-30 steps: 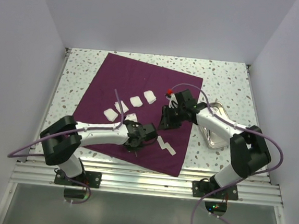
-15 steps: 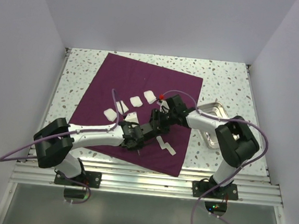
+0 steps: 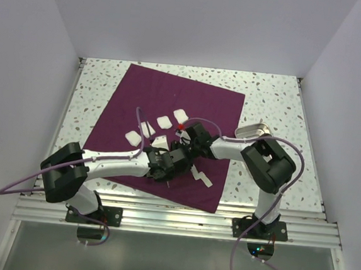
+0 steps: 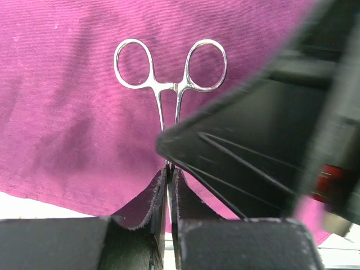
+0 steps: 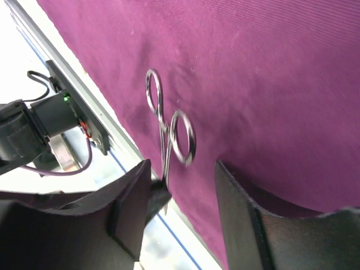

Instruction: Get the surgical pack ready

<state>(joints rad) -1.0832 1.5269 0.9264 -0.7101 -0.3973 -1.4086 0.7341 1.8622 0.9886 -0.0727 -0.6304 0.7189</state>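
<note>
The dark purple cloth (image 3: 171,96) of the surgical pack lies spread flat, with several white gauze squares (image 3: 164,121) in a row on it. My left gripper (image 3: 167,163) is shut on the tips of a thin metal clamp (image 4: 169,73), whose ring handles point away over the cloth. My right gripper (image 3: 183,149) has come up against it and stands open, its fingers (image 5: 132,194) either side of the clamp (image 5: 169,132) without touching it. In the left wrist view the left gripper (image 4: 169,173) pinches the clamp's thin end.
Two more white gauze pieces (image 3: 197,174) lie near the cloth's front right corner. A silver metal tray (image 3: 257,130) sits on the speckled table to the right, partly behind the right arm. The right arm's black housing (image 4: 264,124) fills the right side of the left wrist view.
The right arm has swung left from beside the tray to the left gripper, and its jaws have opened around the clamp. The left gripper has shifted slightly and stays shut.
</note>
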